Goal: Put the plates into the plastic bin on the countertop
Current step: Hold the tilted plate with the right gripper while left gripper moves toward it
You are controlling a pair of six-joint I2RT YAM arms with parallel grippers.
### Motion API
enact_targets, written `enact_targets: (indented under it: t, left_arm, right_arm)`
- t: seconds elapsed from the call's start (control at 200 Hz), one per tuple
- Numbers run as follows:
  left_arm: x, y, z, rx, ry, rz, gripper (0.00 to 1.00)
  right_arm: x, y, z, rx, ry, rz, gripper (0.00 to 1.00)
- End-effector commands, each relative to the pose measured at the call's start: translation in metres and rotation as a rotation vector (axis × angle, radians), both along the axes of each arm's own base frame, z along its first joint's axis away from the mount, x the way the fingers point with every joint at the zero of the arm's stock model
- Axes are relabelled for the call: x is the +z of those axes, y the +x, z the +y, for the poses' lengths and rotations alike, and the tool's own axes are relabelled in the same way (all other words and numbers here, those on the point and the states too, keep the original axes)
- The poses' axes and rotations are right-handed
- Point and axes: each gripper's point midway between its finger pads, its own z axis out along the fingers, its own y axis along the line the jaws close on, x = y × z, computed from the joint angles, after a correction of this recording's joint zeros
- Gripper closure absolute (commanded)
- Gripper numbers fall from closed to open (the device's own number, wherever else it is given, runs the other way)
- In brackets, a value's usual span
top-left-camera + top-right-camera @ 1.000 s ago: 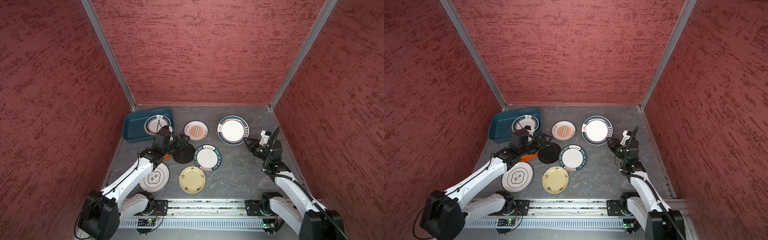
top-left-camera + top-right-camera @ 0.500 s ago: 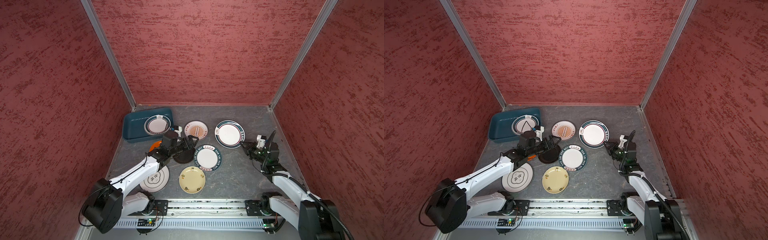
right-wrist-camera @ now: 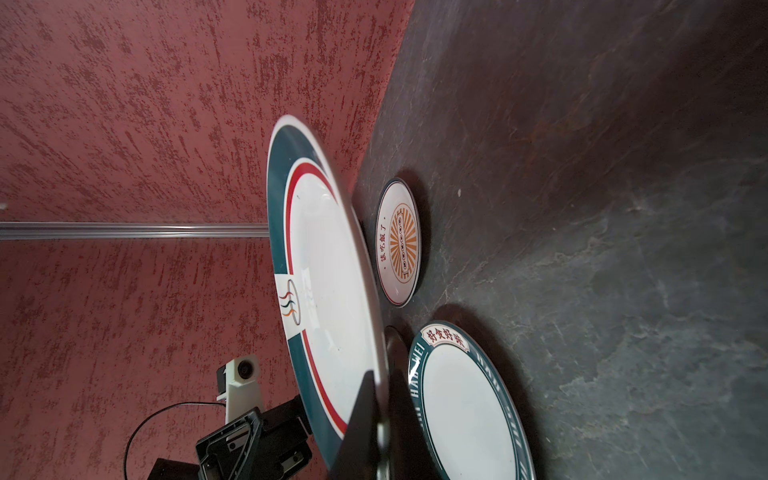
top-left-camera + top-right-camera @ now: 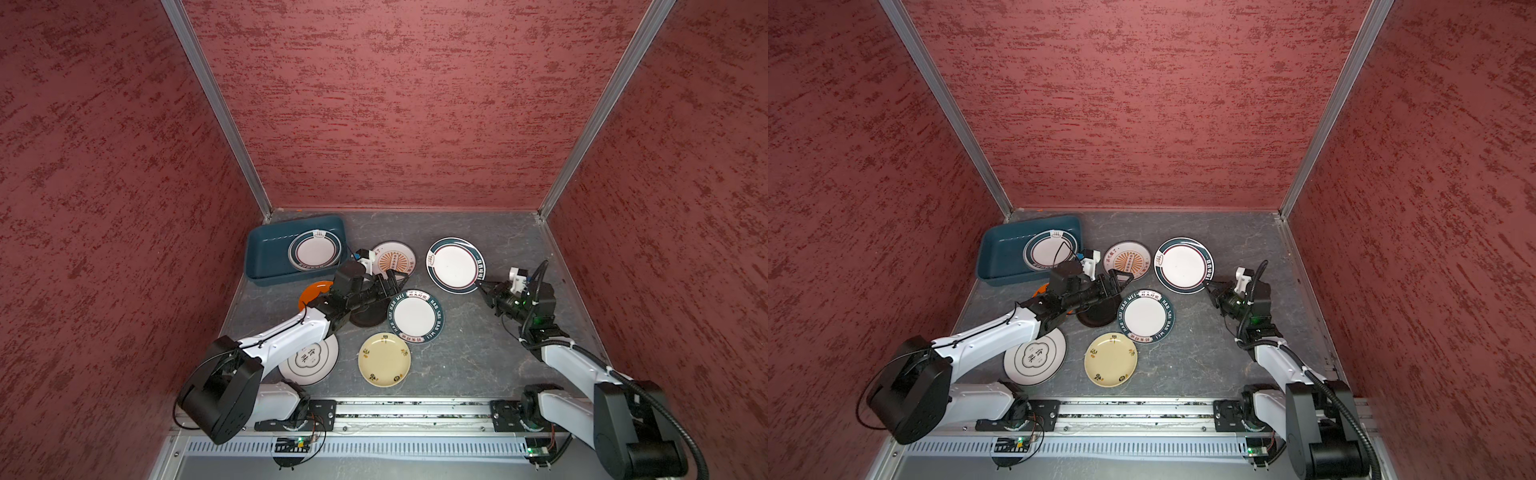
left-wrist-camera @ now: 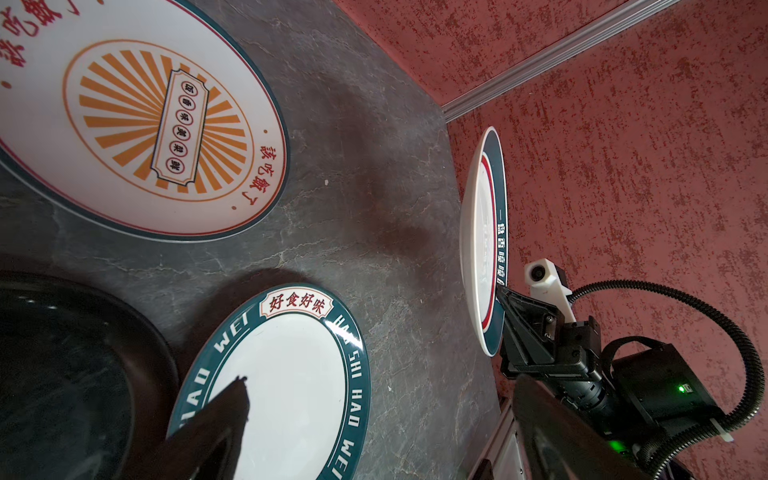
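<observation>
The left end effector swung off the plastic bin while the right end effector carried its plate leftward.

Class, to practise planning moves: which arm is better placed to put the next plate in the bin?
Right, likely: the right pincer is shut on a lifted teal-rimmed plate. The left pincer, though nearer the bin, is open and empty.

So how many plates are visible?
8: a teal-rimmed plate in the plastic bin; a raised plate held by the right gripper; on the countertop, the sunburst plate, lettered plate, black plate, orange plate, cream-yellow plate, clover-motif plate. Others may be hidden.
</observation>
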Motion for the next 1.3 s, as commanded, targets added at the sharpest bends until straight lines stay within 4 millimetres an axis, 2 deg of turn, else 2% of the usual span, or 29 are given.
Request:
enact_targets:
  t: [0.0, 0.225, 0.471, 0.887, 1.087, 1.192, 1.262, 1.298]
  left_arm:
    - [0.02, 0.005, -0.013, -0.019, -0.049, -0.053, 0.01]
    - [0.021, 0.01, -0.026, -0.05, -0.059, -0.047, 0.01]
    - [0.022, 0.014, -0.033, -0.06, -0.065, -0.05, 0.01]
    - [0.018, 0.015, -0.03, -0.043, -0.054, -0.041, 0.0]
    - [0.018, 0.017, -0.031, -0.039, -0.06, -0.042, 0.21]
    - [0.013, 0.019, -0.028, -0.011, -0.062, -0.006, 0.41]
    - [0.012, 0.021, -0.028, -0.002, -0.068, 0.002, 0.44]
    - [0.013, 0.021, -0.028, 0.0, -0.069, 0.0, 0.5]
  right_arm:
    - [0.04, 0.009, 0.008, 0.032, 0.027, -0.128, 1.0]
    - [0.045, 0.013, 0.022, 0.065, 0.027, -0.132, 1.0]
    - [0.045, 0.013, 0.052, 0.123, 0.027, -0.128, 1.0]
    - [0.048, 0.013, 0.082, 0.204, 0.056, -0.13, 1.0]
    - [0.048, 0.012, 0.088, 0.214, 0.06, -0.128, 1.0]
    - [0.047, 0.011, 0.089, 0.217, 0.06, -0.127, 1.0]
    - [0.045, 0.011, 0.089, 0.218, 0.058, -0.118, 1.0]
    - [0.044, 0.011, 0.089, 0.218, 0.057, -0.115, 1.0]
